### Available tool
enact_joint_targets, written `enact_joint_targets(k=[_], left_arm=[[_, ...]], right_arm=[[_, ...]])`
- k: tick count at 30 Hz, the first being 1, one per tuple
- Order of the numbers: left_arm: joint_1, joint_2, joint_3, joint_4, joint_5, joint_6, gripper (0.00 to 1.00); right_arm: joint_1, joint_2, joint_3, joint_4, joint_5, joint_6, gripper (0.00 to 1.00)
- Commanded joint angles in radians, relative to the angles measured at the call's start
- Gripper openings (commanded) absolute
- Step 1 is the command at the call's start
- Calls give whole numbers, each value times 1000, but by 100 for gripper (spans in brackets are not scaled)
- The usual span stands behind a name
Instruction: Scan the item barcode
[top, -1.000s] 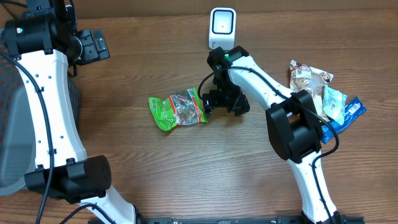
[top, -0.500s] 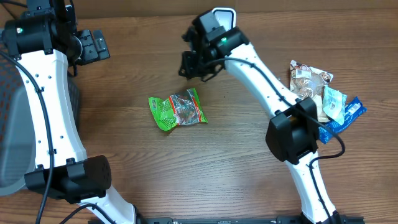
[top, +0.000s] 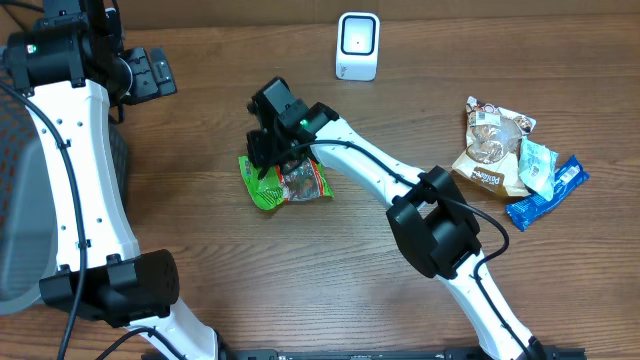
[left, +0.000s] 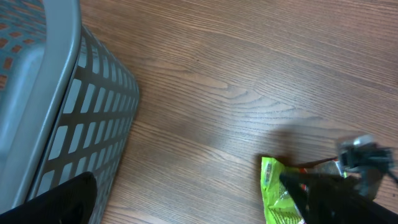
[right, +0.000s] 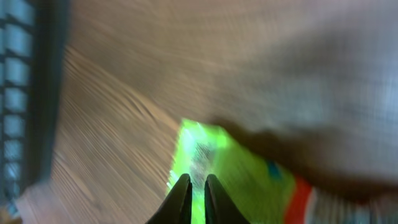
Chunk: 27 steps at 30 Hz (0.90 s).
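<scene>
I think nothing is scanned yet: the right gripper (right: 194, 182) has its jaws almost pressed together with the green bag (right: 230, 168) right at their tips, too blurry to tell if they nip it, the scanner (top: 357, 45) sits well away from them, and the left gripper (left: 183, 190) has its jaws spread wide

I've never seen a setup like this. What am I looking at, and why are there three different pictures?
These are two robot arms at a wooden table. One picture looks down from above; the other two come from a camera on each wrist, showing that arm's own fingers. On the table lie a green snack packet, a white barcode scanner and a pile of other snack packets; a grey basket stands at the left. The right gripper hovers over the green packet, fingers almost together, seemingly holding nothing. The left gripper is open and empty.
</scene>
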Motion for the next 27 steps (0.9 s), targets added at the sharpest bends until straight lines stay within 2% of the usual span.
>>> enact_joint_targets(k=[1,4,9,13,17,22,27], left_arm=[[-7,10,5,0,2,19,100],[-7,10,5,0,2,19,100],[-7,10,5,0,1,19,100],[-7,10,5,0,2,19,100],[-7,10,5,0,1,19,100],[-7,10,5,0,2,19,100],[-7,10,5,0,1,19,100]], right_arm=[[-16,-1,-3,-68,-80,9,15],[-25,-2,-3,-209,-114,-19,19],[-50,-2,-3,-468,-116,-142,27],[-68,-2,2,-608,-115,-266,29],[-109,-11,60,-706,-115,-365,30],[-211,-72,200,-766,-107,-422,33],[-320,-103,289,-780,-108,-524,51]])
